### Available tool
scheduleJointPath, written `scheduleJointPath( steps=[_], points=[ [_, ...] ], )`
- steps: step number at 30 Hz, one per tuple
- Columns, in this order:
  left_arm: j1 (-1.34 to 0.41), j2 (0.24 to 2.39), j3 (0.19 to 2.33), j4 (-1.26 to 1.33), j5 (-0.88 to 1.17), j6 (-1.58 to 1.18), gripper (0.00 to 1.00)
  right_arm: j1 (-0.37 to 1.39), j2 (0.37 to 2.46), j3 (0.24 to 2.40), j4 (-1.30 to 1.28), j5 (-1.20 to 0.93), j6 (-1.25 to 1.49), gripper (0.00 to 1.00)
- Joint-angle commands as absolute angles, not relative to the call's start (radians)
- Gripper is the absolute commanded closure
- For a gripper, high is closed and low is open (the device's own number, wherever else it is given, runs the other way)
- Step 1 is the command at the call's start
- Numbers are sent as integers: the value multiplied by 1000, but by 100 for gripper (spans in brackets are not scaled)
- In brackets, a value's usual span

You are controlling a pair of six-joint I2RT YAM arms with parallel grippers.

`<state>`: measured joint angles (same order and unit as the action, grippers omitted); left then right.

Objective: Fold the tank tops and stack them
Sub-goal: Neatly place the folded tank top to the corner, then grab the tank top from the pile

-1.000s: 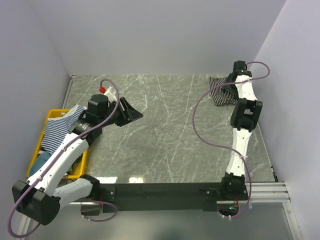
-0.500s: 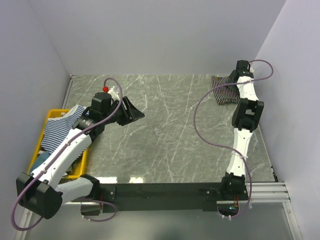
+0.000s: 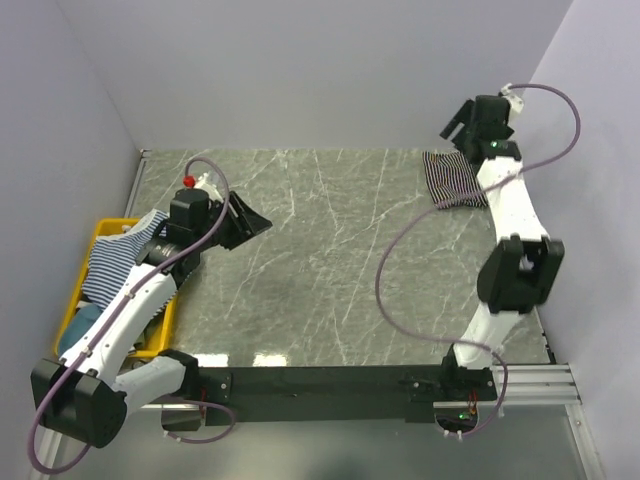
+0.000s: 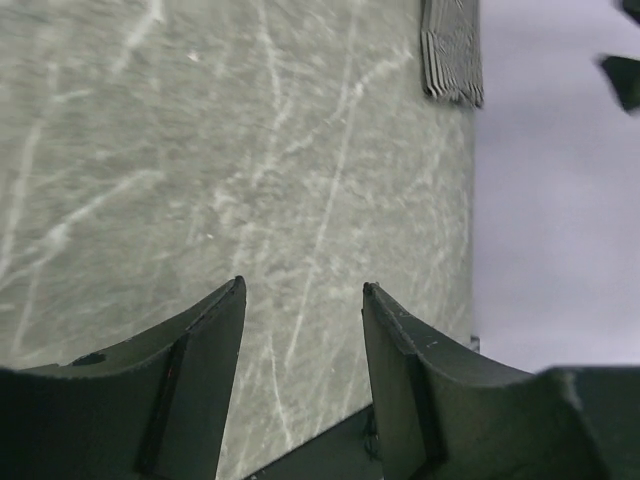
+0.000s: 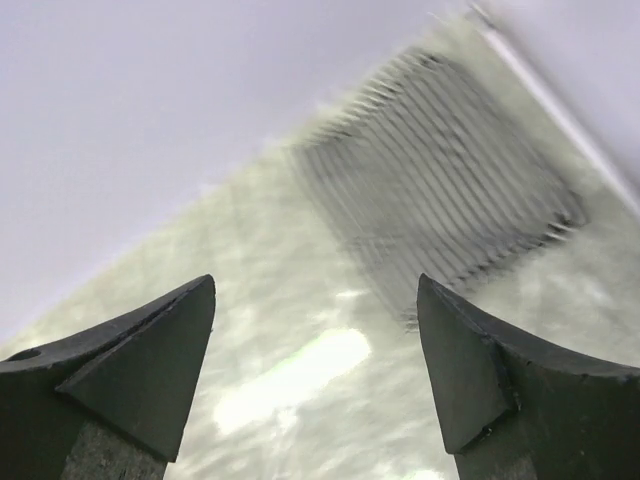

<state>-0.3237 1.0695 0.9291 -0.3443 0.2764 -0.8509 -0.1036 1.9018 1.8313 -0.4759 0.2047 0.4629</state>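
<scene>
A folded black-and-white striped tank top (image 3: 455, 180) lies flat at the table's far right corner; it shows blurred in the right wrist view (image 5: 450, 190) and small in the left wrist view (image 4: 452, 50). My right gripper (image 3: 455, 120) hangs raised above and behind it, open and holding nothing (image 5: 315, 285). A blue-and-white striped tank top (image 3: 118, 255) drapes over the yellow bin (image 3: 105, 228) at the left. My left gripper (image 3: 250, 220) hovers over the marble beside the bin, open and holding nothing (image 4: 303, 290).
Grey walls close the table on the left, back and right. The yellow bin sits at the table's left edge, with something teal (image 3: 78, 322) in it. A black rail (image 3: 330, 380) runs along the near edge.
The right arm has lifted up and back off the folded striped top, its jaws widening. The left gripper has drawn slightly back toward the left.
</scene>
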Motion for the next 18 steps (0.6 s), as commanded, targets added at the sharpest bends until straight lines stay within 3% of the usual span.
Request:
scheduleJointPath(
  steps=[1,9,18],
  points=[
    [-302,1037,925,-368,131,-850,43,39,1675,1618,-368,227,488,12],
    [-197,1043,901,-537,-352,-934,41,400,1307,1096,-210,207,554,11],
    [40,1288,1005,-522,-414,-924,38,661,1324,942,-173,207,595,12]
  ],
)
